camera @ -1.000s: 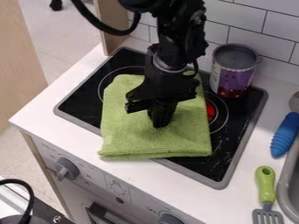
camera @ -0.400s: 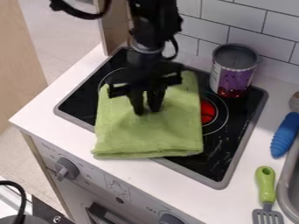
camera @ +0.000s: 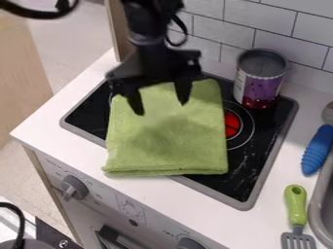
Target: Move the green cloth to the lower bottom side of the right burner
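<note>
The gripper is spread apart above the cloth, probably to leave it free; the cloth lies beside the red burner.

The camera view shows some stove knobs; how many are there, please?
2: one knob at lower left, another knob to its right at the bottom edge; more may lie beyond that edge.

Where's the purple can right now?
Camera view: the purple can stands at the stove's back right corner, behind the red burner.
</note>
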Controlling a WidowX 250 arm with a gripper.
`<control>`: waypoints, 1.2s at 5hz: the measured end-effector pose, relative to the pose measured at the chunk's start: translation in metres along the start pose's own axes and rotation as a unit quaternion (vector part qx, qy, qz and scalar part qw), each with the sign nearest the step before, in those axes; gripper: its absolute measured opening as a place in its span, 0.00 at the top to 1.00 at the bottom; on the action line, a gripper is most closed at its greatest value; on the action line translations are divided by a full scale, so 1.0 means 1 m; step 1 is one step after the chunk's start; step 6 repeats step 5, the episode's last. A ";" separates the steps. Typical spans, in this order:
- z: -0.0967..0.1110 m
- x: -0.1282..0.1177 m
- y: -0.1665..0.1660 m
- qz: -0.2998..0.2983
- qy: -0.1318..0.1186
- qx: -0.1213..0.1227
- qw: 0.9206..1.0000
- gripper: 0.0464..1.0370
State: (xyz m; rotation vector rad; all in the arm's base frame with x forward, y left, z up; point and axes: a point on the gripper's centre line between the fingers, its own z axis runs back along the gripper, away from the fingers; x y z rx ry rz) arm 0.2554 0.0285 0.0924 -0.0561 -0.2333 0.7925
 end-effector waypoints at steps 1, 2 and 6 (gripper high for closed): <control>0.015 0.011 0.004 -0.005 0.024 0.002 1.000 0.04; 0.004 0.021 0.007 -0.045 0.020 0.040 0.998 0.04; -0.009 0.087 0.044 -0.155 -0.052 -0.006 0.987 0.04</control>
